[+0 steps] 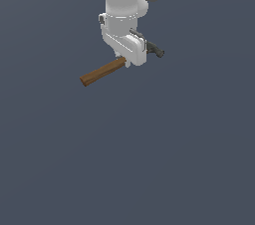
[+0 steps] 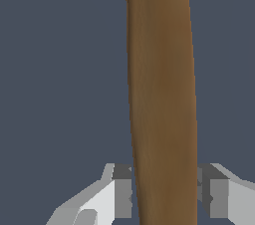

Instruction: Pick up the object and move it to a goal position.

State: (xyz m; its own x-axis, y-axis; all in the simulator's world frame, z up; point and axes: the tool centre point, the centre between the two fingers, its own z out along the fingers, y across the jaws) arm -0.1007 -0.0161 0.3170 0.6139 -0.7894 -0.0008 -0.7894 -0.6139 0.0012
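Observation:
The hammer has a brown wooden handle (image 1: 102,72) and a dark metal head (image 1: 155,50). In the exterior view it lies slanted under the white arm, with the handle toward the exterior view's left and the head toward the right. My gripper (image 1: 130,62) is over the handle close to the head, and the hand hides that part. In the wrist view the handle (image 2: 162,94) runs between my two fingers (image 2: 122,191), and both pads press against its sides. My gripper (image 2: 164,191) is shut on the handle. I cannot tell whether the hammer is off the ground.
A plain dark blue-grey surface (image 1: 127,159) fills the scene. No other object or marker shows.

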